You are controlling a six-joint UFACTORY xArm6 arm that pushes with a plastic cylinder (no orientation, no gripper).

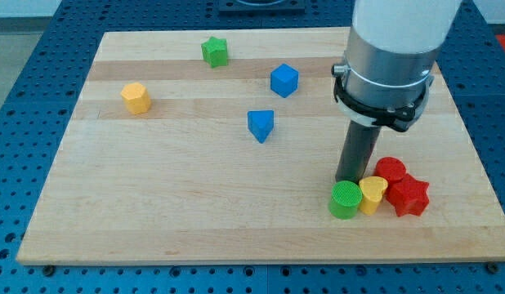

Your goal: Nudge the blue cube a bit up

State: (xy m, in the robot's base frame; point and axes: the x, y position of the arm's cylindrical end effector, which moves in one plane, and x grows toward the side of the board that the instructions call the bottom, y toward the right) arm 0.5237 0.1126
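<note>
Green cylinder [345, 200] touching my tip [347, 180], blue cube [284, 80] well apart

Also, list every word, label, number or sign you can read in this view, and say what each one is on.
None: no readable text, number or sign anywhere. The wooden board, the blue cube, the other coloured blocks and the arm's white and grey housing above my tip are all unmarked.
</note>
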